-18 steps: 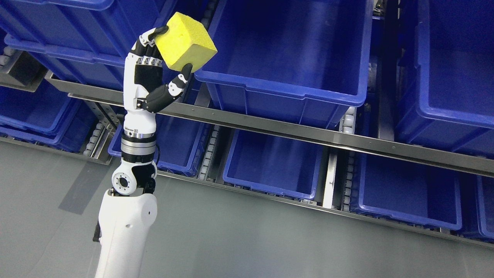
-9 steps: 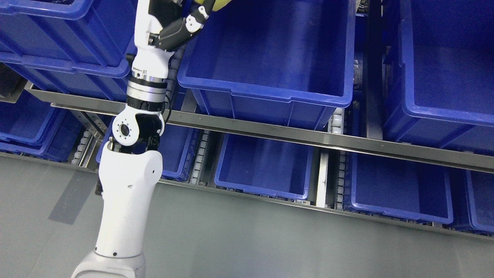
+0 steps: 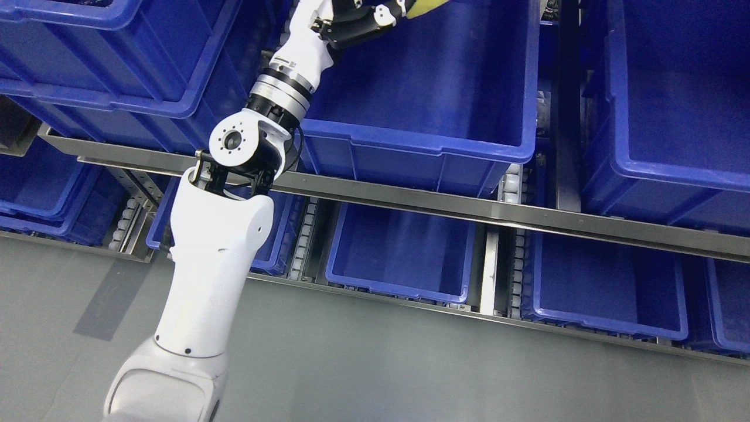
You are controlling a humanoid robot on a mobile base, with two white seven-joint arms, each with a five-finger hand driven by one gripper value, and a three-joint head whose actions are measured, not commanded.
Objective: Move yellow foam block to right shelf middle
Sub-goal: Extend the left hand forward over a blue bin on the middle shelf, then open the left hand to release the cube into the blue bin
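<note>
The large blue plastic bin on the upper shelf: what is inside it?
The large blue plastic bin shows bare walls. The left hand and a yellow foam block cover its top-left part.

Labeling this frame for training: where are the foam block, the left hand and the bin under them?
foam block [image 3: 426, 6], head view, visible yellow corner.
left hand [image 3: 357, 20], head view, black palm.
bin [image 3: 410, 143], head view, front rim.

A smooth grey floor [image 3: 363, 363] runs along the bottom. Above it stands a shelf rack with steel rails [image 3: 527, 217] and white rollers [image 3: 304, 234], its two visible levels filled with open blue plastic bins [image 3: 404, 252] side by side.
</note>
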